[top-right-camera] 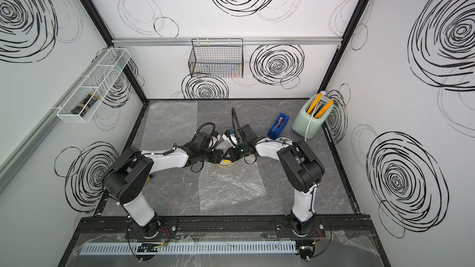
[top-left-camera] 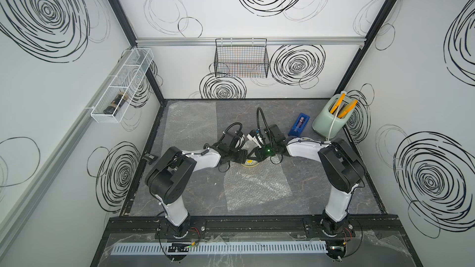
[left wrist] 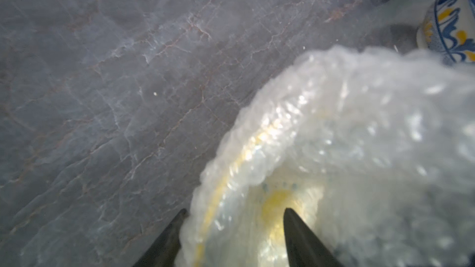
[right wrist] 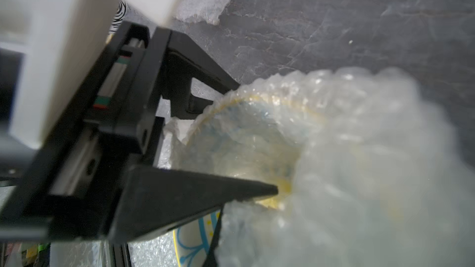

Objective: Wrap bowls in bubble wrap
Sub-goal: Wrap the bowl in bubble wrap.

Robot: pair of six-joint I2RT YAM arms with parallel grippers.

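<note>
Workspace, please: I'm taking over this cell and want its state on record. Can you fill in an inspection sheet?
Surface: grey marble table, a few white specks.
Job's things: cream bowl on the wrap, which is folded over it; patterned bowl unwrapped, by the right arm; spare wrap flat, far left.
Clutter: blue tape dispenser; green toaster, far right.
Grippers: left claw open, straddling the wrapped rim; right claw shut, apparently on the lifted wrap, tips hidden.
Cables: black hoses loop over both wrists; white toaster cord.
Surroundings: swirl-print walls; black basket on back wall; white shelf on left wall, holding a dark item.
</note>
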